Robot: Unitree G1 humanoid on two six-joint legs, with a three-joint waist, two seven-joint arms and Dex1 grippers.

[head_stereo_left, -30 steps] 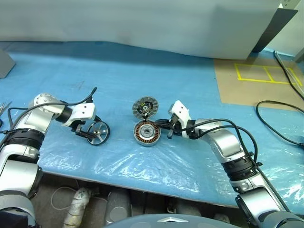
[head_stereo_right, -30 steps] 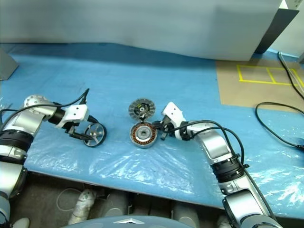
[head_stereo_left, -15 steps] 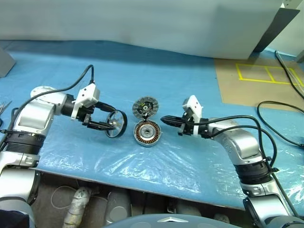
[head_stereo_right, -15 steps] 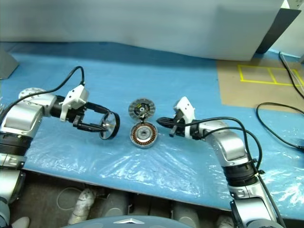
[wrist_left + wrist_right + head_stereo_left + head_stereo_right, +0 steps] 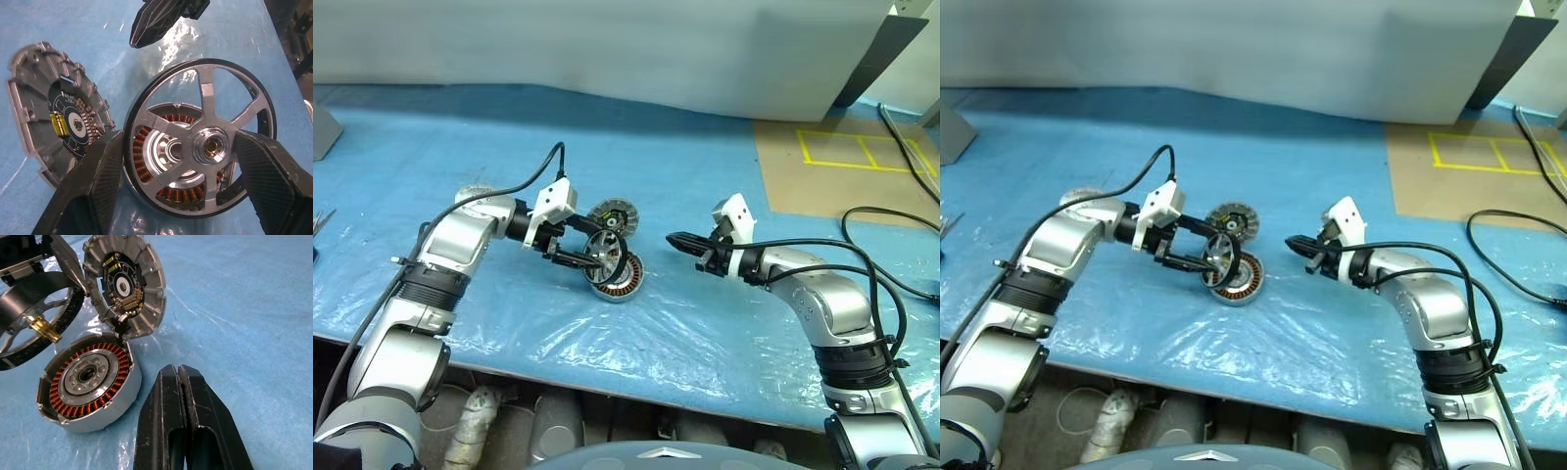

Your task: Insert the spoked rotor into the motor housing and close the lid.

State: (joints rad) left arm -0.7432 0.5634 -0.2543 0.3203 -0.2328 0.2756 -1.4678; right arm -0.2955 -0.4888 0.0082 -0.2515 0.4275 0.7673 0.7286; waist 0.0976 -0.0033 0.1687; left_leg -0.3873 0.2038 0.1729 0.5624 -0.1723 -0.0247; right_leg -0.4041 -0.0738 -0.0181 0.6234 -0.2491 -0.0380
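Left tool [image 5: 195,181]: we pinch the shiny spoked rotor [image 5: 205,142] just above the motor housing [image 5: 88,384].
Right tool [image 5: 183,406]: closed, empty, beside the housing.
Lid [image 5: 124,284]: ribbed, round, touching the housing.

Bright machined-metal spoked rotor [image 5: 203,147], copper-wound motor housing [image 5: 88,387] – dull cast grey, glossy crinkled blue plastic sheet [image 5: 705,333]

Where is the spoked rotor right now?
The spoked rotor is held in the left gripper, tilted just over the motor housing at table centre, with the lid just behind.
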